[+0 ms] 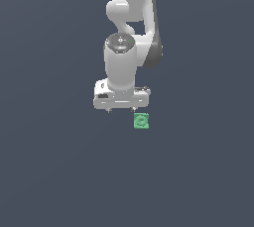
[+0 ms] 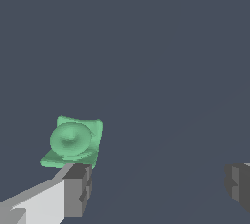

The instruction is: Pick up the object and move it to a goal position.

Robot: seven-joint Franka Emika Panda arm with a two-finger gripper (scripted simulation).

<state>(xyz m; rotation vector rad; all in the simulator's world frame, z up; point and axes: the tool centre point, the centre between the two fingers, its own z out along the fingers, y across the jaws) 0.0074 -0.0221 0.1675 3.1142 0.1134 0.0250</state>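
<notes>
- The green object (image 1: 141, 121) is seen just beside one fingertip of the gripper (image 1: 121, 110), outside the gap, on the exterior view's right.
- The jaws are spread wide and nothing is held.
- Bare dark surface (image 1: 49, 171) is seen all around; no edges are shown.
- A squarish green block with a round domed ring is shown in the wrist view (image 2: 73, 141).

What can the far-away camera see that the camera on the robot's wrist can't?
Only the exterior view shows the white arm and the whole gripper hanging over the floor, with the green block just off its exterior-view right finger. Only the wrist view shows the fingers close up, spread wide apart. Both show the block with its round ring on the plain dark floor, not between the fingers.
</notes>
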